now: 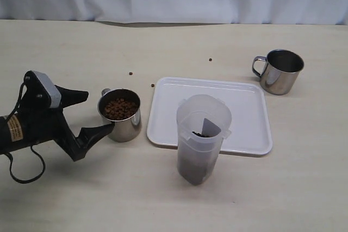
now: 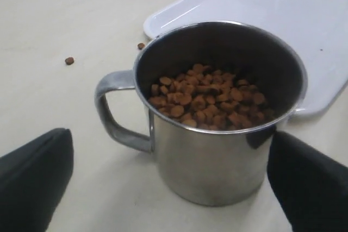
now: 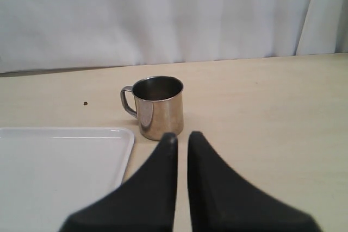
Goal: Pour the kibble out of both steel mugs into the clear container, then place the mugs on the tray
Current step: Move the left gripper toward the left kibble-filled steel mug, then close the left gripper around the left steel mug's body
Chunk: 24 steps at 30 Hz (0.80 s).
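A steel mug (image 1: 120, 115) full of kibble (image 1: 120, 108) stands on the table left of the white tray (image 1: 244, 112). My left gripper (image 1: 99, 111) is open right by it, not yet around it. The left wrist view shows that mug (image 2: 217, 161), its kibble (image 2: 206, 99) and the left gripper (image 2: 171, 135); one finger is at the mug's wall, the other apart from the handle. The clear container (image 1: 202, 139) stands at the tray's front edge with dark kibble in its bottom. The second steel mug (image 1: 280, 71), empty, stands back right. It appears ahead of my shut right gripper (image 3: 182, 137) as a mug (image 3: 157, 107) with a dark inside.
Three stray pellets (image 1: 131, 73) lie on the table behind the tray and the full mug. A white curtain runs along the table's far edge. The tray's corner (image 3: 65, 167) lies beside my right gripper. The right arm is out of the exterior view.
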Tool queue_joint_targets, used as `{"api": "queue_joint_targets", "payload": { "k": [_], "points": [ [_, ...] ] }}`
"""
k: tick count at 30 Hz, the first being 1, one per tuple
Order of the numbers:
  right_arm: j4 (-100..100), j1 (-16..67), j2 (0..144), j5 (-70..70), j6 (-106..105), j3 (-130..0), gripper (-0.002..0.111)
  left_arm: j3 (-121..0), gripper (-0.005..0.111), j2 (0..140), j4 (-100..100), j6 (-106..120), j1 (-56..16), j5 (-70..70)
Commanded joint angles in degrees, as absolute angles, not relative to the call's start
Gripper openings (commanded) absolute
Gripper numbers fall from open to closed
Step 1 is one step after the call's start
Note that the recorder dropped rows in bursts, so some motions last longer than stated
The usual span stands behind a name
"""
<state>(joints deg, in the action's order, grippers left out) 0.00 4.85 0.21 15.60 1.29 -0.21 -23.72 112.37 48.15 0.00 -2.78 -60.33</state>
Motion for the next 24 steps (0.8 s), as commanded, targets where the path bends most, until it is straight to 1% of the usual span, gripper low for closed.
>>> {"api": "queue_joint_targets", "payload": {
  "k": [1, 10, 17, 24],
  "points": [
    [0.00, 4.78, 0.00, 15.74, 0.80, 0.00, 0.005, -25.12, 0.100, 112.71, 48.78, 0.00, -3.23, -59.97],
    [0.00, 4.78, 0.00, 15.74, 0.80, 0.00, 0.005, -28.95, 0.100, 117.64, 49.03, 0.00, -3.23, -60.09],
    [0.00, 4.78, 0.00, 15.74, 0.80, 0.00, 0.005, -31.68, 0.100, 121.61, 53.00, -0.32, -3.34, -64.85],
    [0.00, 4.78, 0.00, 15.74, 0.80, 0.00, 0.005, -32.03, 0.100, 122.48, 53.43, 0.00, -3.34, -68.16]
  ]
}}
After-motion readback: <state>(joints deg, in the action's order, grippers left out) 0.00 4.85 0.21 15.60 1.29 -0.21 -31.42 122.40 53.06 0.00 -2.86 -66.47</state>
